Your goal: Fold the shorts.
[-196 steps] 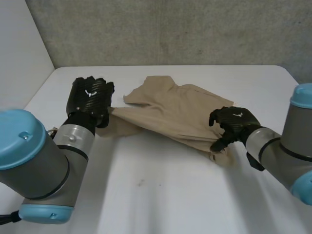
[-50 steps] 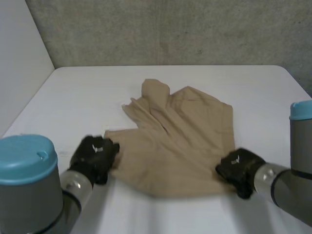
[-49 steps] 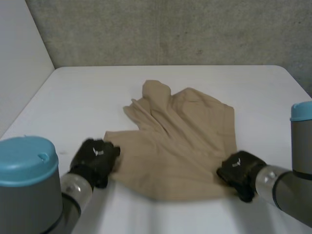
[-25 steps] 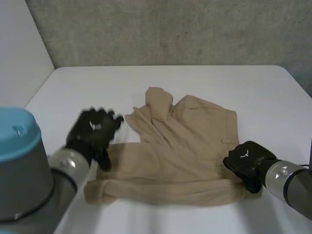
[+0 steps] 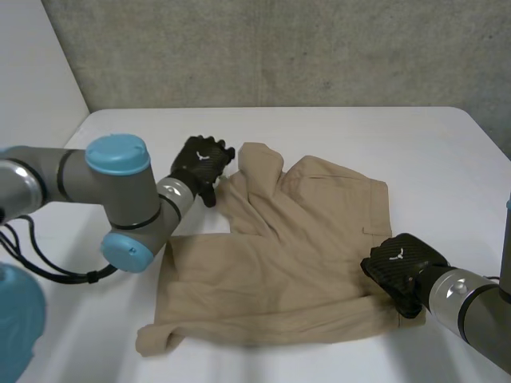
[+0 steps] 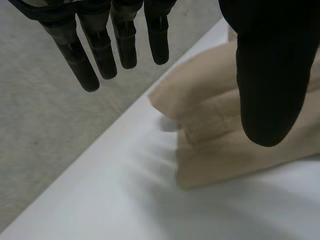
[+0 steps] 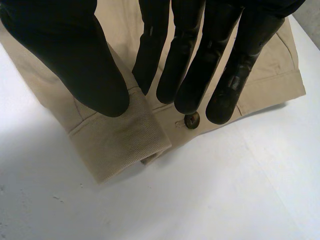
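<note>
1. While the tan shorts (image 5: 295, 255) are lying spread across the middle of the white counter (image 5: 319, 128), the left hand (image 5: 200, 163) is hovering beside the bunched far leg (image 5: 257, 163). Its fingers (image 6: 125, 45) are standing straight and apart from the thumb, gripping nothing.
2. The right hand (image 5: 399, 267) is sitting over the near corner of the waistband (image 7: 120, 145), just by the button (image 7: 191, 120). Its fingers are curled nearly shut, and I'm seeing a pinch on the cloth.
3. I'm judging this fabric to be light, soft and limp, so it is likely going to sag, crease and slide on the smooth counter. The doubled waistband corners and the leg hems are looking like the firmest places to take hold.
4. The waistband is facing the robot's right and the legs are pointing left, so the long axis is running side to side. The near leg is lying flat with a rolled hem (image 5: 156, 339), while the far leg is sitting crumpled.
</note>
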